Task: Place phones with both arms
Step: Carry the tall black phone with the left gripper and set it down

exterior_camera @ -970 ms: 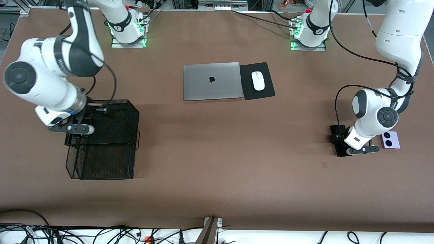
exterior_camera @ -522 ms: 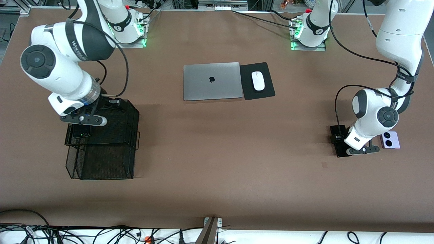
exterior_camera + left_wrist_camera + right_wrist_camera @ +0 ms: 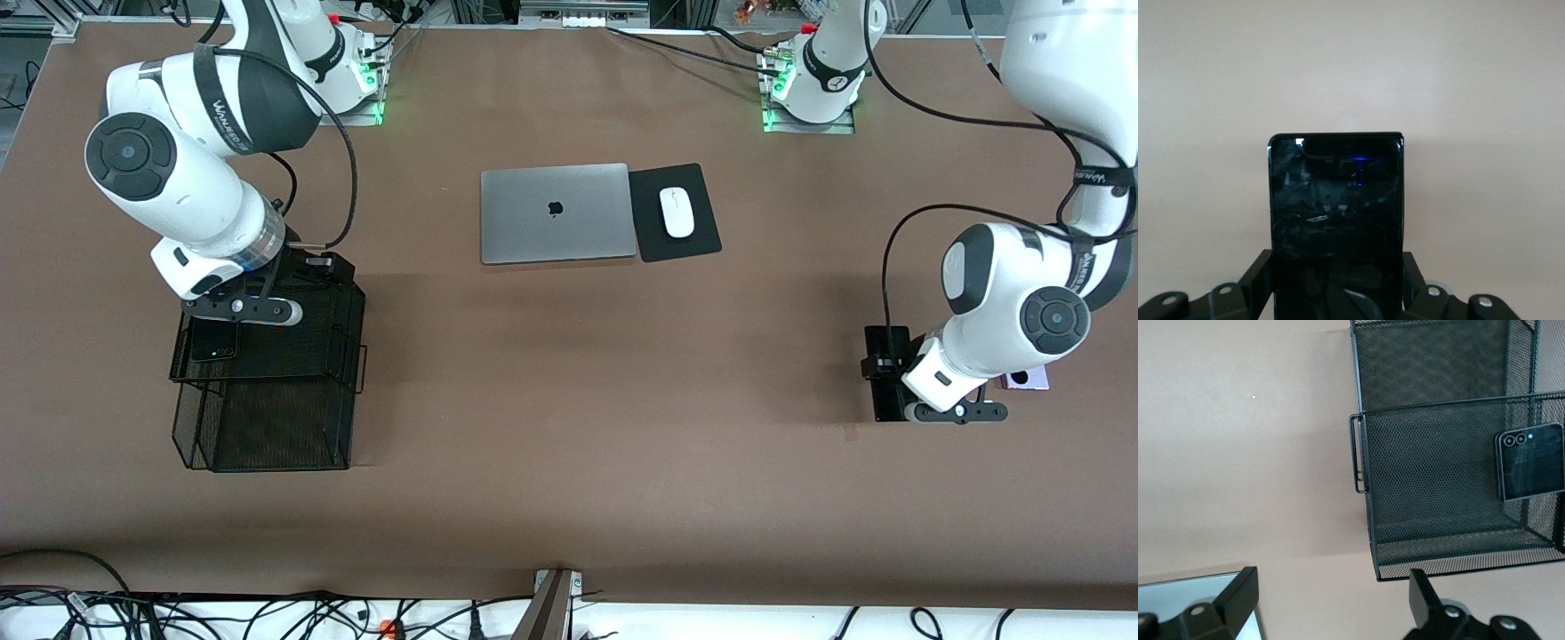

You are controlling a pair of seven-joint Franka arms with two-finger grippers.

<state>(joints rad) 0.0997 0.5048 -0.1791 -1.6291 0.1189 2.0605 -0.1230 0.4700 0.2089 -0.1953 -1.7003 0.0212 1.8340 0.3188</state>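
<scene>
My left gripper point(image 3: 956, 412) point(image 3: 1337, 288) is shut on one end of the long black phone point(image 3: 885, 369) point(image 3: 1336, 200), low over the left arm's end of the table. Beside it lies the lilac-white phone point(image 3: 1028, 381), mostly hidden under the left arm's wrist. The squarish black phone point(image 3: 215, 343) point(image 3: 1531, 461) with two lenses lies in the upper tier of a black mesh basket point(image 3: 293, 427) point(image 3: 1431, 467). My right gripper point(image 3: 240, 309) point(image 3: 1331, 600) hangs open and empty over that basket, just past the phone toward the bases.
A closed grey laptop point(image 3: 556, 213) lies mid-table near the bases. Beside it, a white mouse point(image 3: 677, 213) rests on a black pad point(image 3: 702, 242). The basket's lower tier juts out toward the front camera.
My left gripper has shut on the long black phone and lifted it. My right gripper has drawn back toward the bases, uncovering the squarish black phone in the basket.
</scene>
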